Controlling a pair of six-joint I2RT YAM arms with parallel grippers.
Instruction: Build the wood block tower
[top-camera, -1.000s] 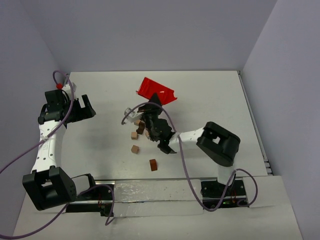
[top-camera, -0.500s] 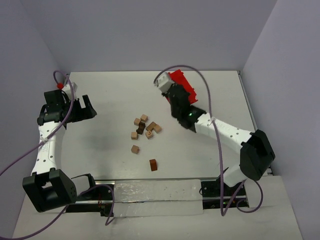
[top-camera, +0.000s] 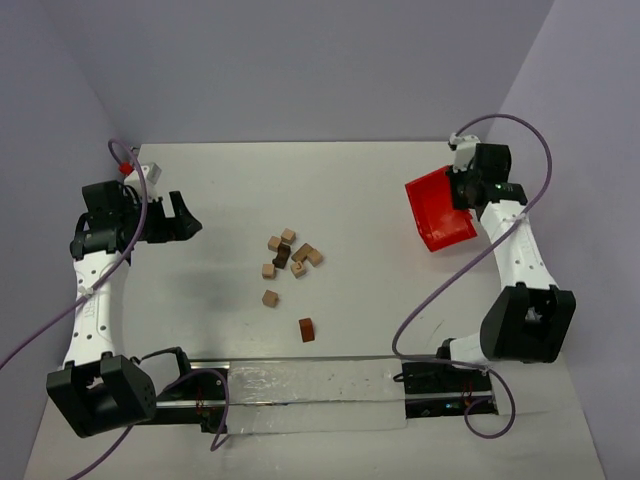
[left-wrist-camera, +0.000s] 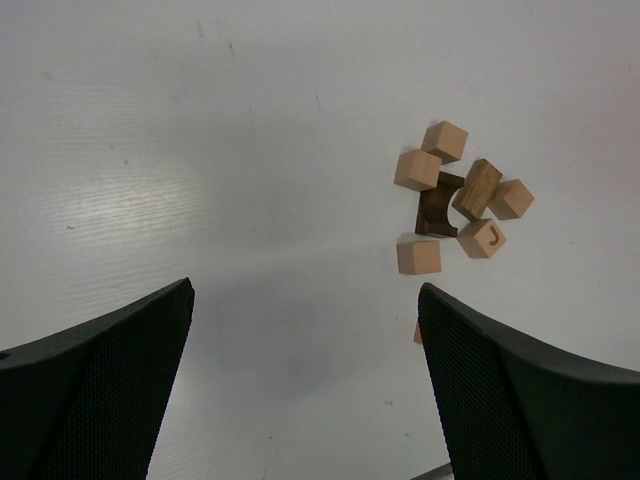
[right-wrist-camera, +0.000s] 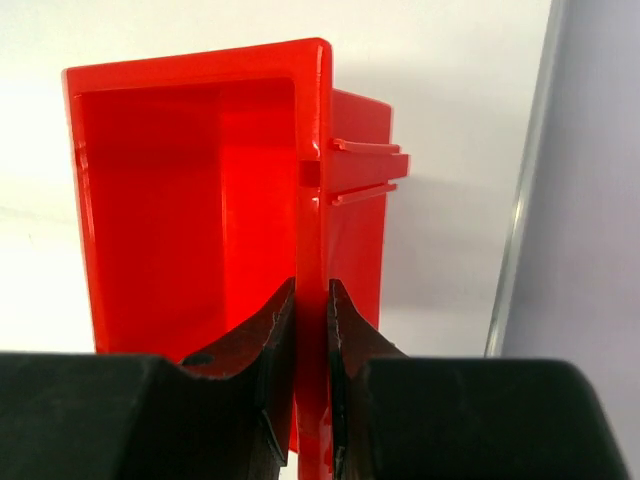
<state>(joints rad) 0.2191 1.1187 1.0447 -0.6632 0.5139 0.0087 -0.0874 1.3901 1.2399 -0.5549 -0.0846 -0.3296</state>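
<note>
Several tiny wooden blocks (top-camera: 290, 252) lie scattered at the table's middle: tan cubes around a dark brown piece (left-wrist-camera: 437, 208), one tan cube (top-camera: 270, 298) apart, and a reddish-brown block (top-camera: 306, 329) nearer the front. My left gripper (top-camera: 185, 215) is open and empty at the left, well away from the blocks (left-wrist-camera: 455, 200). My right gripper (top-camera: 462, 188) is shut on the rim of an empty red plastic bin (top-camera: 437, 210) at the far right; in the right wrist view its fingers (right-wrist-camera: 280, 330) pinch the bin wall (right-wrist-camera: 312, 200).
The enclosure's grey walls border the table at the back and sides. A metal rail (right-wrist-camera: 520, 220) runs along the right table edge next to the bin. A shiny strip (top-camera: 310, 378) lies along the front between the arm bases.
My right arm has swung the red bin from above the block pile far to the right edge. The blocks lie uncovered. The left arm barely moved.
</note>
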